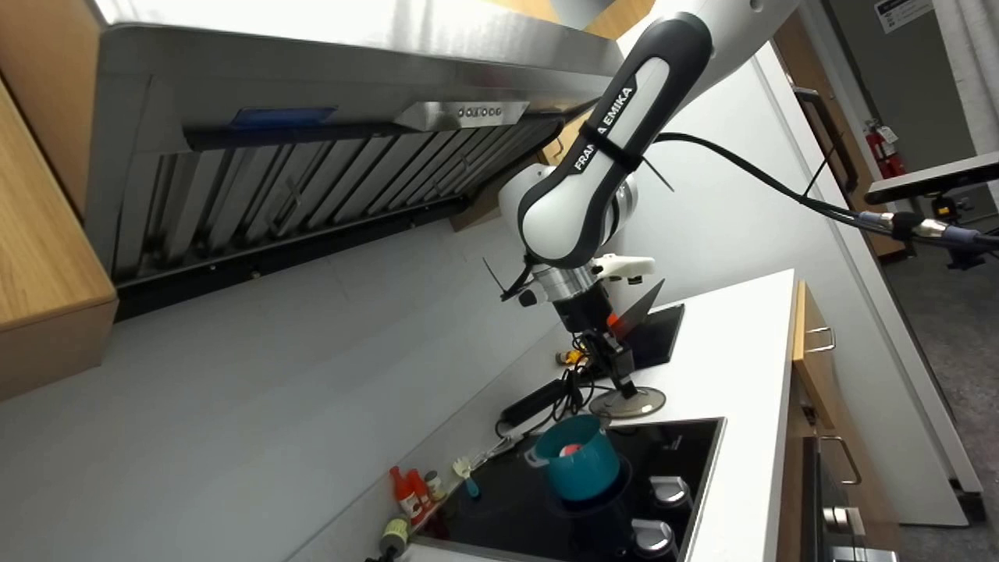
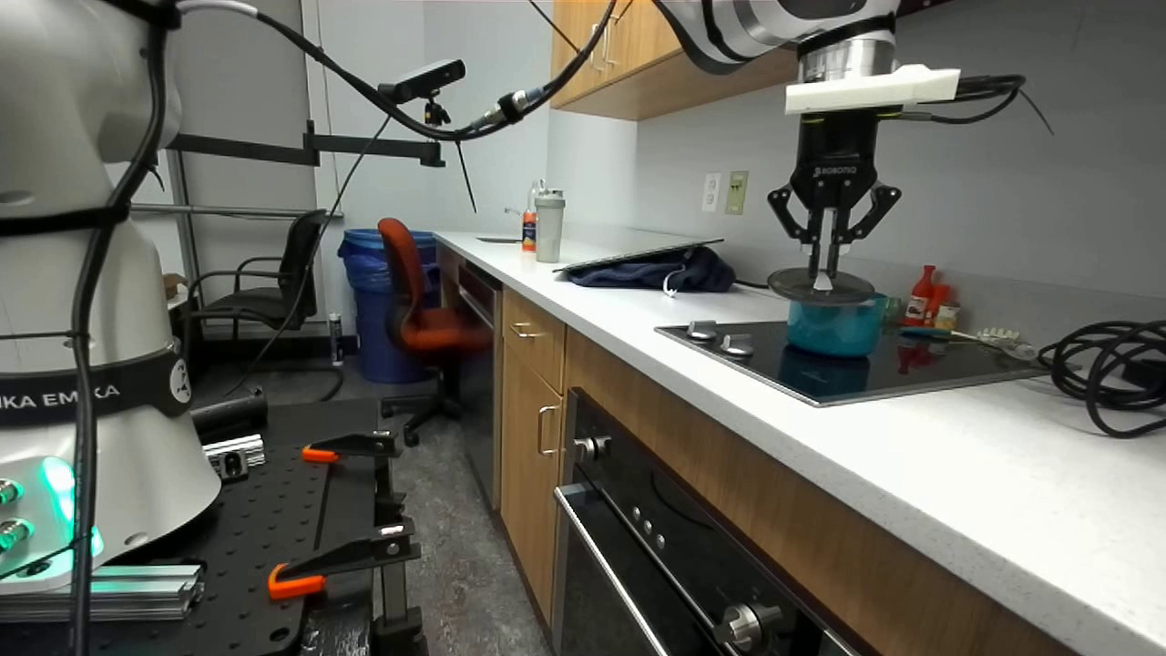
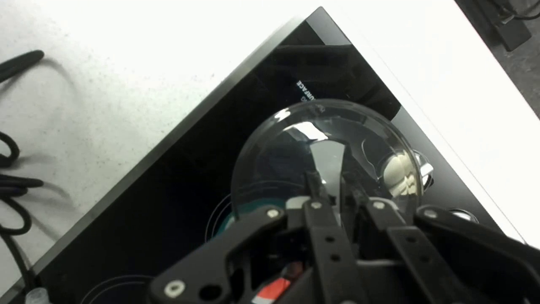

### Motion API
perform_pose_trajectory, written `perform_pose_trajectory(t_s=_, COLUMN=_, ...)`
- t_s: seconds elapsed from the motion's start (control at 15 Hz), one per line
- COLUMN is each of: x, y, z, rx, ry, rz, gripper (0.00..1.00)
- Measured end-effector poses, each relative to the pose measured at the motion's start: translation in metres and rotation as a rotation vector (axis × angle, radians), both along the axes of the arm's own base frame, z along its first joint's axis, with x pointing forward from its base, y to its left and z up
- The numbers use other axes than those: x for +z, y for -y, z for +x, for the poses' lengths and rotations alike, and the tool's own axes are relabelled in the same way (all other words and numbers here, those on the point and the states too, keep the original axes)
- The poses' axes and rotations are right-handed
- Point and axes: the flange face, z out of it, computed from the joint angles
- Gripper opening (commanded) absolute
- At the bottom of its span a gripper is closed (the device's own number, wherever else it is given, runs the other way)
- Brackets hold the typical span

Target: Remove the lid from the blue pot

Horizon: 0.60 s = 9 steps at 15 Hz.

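Note:
The blue pot [image 1: 581, 462] stands on the black stove; in an exterior view its open top shows, with a red and white thing inside. It also shows in an exterior view [image 2: 833, 330], behind and below the lid. The round glass lid [image 2: 859, 289] is off the pot, held in the air to one side of it. My gripper [image 2: 823, 266] points down and is shut on the lid's handle. In the wrist view the lid [image 3: 274, 156] spreads beyond the gripper [image 3: 335, 190], and only a teal sliver of the pot shows. The handle is mostly hidden by the fingers.
The stove [image 2: 920, 378] has knobs [image 2: 736, 344] near its front. Red bottles [image 1: 406, 496] and utensils [image 1: 492, 451] lie along the wall side. Black cables [image 2: 1107, 374] sit on the white counter [image 2: 966, 456]. A range hood [image 1: 351, 94] hangs above.

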Motion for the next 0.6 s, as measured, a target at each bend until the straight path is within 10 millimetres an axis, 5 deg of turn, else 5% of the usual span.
perform_pose_trajectory(t_s=0.6, x=-0.011, y=0.049, z=-0.020, rx=-0.169, ry=0.031, rz=-0.017, gripper=0.04)
